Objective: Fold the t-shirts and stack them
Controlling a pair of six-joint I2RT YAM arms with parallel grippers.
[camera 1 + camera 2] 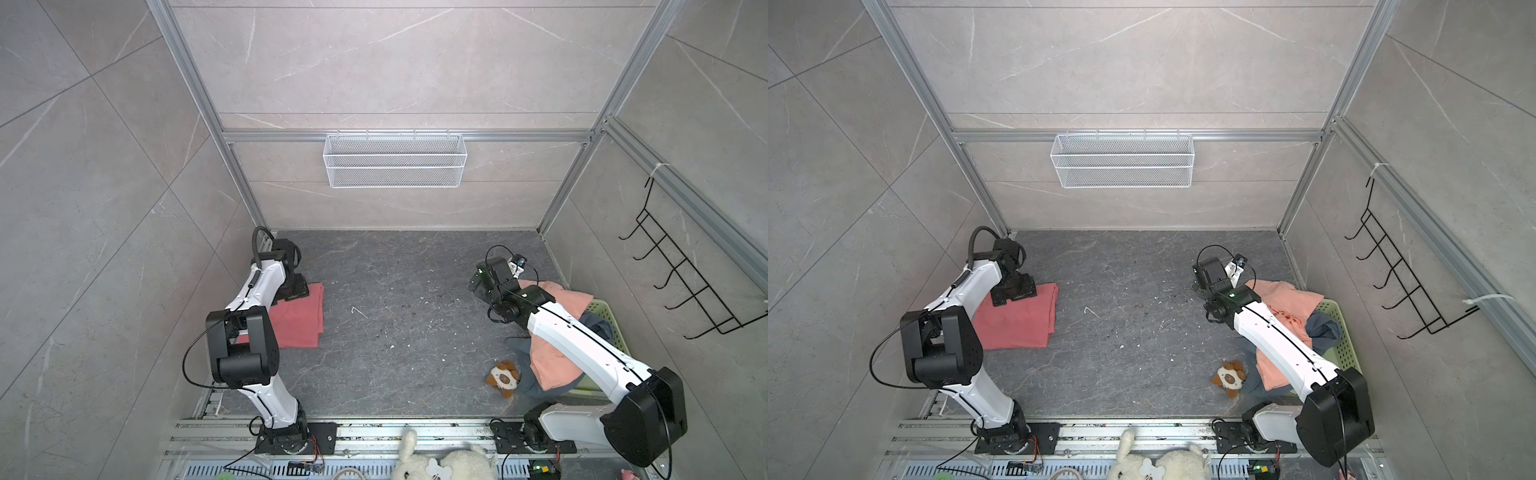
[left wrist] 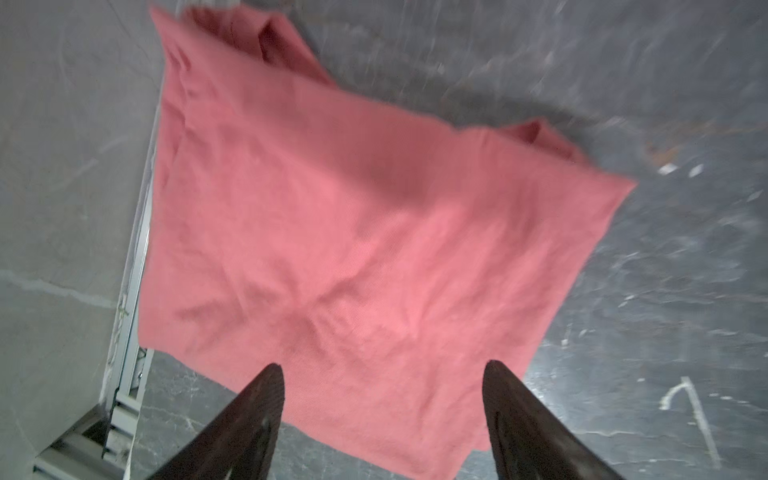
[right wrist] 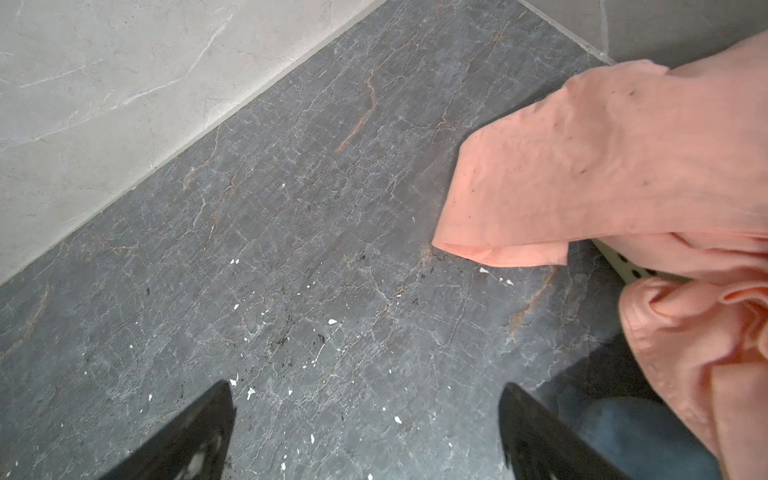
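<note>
Dark grey marbled bench fills the floor of a pale-walled cell, and in both top views the red tee lies folded to a rough rectangle against the bench's left edge, in its far half. The left pincer stands over that tee's far corner, pointing down. At the right edge a green basket holds the peach tee, which spills over its rim onto the bench, with the blue-grey tee bunched under it. A plush toy lies just beside the spilled cloth, toward the front edge. The right pincer hangs over bare bench just beside the peach tee's far end. The same layout shows for the red tee, left pincer, peach tee and right pincer. From the left wrist, blurred, the left pincer is spread wide and holds nothing; the red tee lies under and ahead of it, one edge running between the fingers, though contact cannot be told. From the right wrist, the right pincer gapes fully and is empty over bare bench; the peach tee lies off to one side, apart from the fingers, with a sliver of basket and blue-grey tee beneath it.
</note>
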